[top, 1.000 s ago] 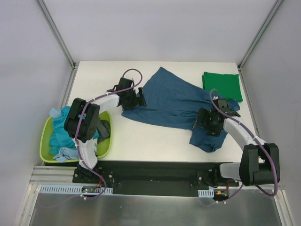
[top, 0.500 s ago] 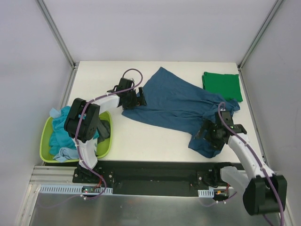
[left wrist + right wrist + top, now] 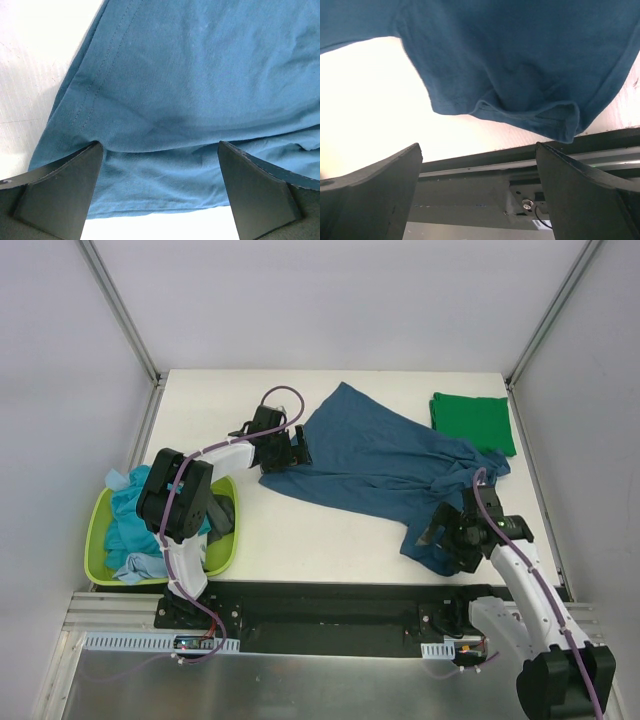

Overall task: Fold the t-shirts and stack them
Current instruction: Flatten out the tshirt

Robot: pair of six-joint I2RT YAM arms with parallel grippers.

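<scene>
Two t-shirts are counted on the table (image 3: 330, 540). A dark teal-blue t-shirt (image 3: 370, 465) is spread unfolded across the middle, reaching from the far edge towards the near right corner, where its lowest part is bunched. A bright green t-shirt (image 3: 473, 422) is laid folded in the far right corner, its near edge touched by the blue one's upper right tip.

One lime-green basket (image 3: 95, 530) is set beside the table's left edge, by the near left corner. Light turquoise tees (image 3: 130, 515) and a dark garment (image 3: 222, 520) are heaped in it; their number cannot be told.

The left gripper (image 3: 297, 448) is held at the blue shirt's left hem, its fingers spread to their widest with nothing held. In the left wrist view, stitched hem and folded cloth are seen past the left gripper (image 3: 160, 145).

The right gripper (image 3: 437, 543) is placed over the bunched near part, equally wide apart and empty. Beyond the right gripper (image 3: 478, 147), the shirt's rolled corner is seen just short of the table's near edge.

Bare white surface is seen in the far left corner and along the near edge between the arms
</scene>
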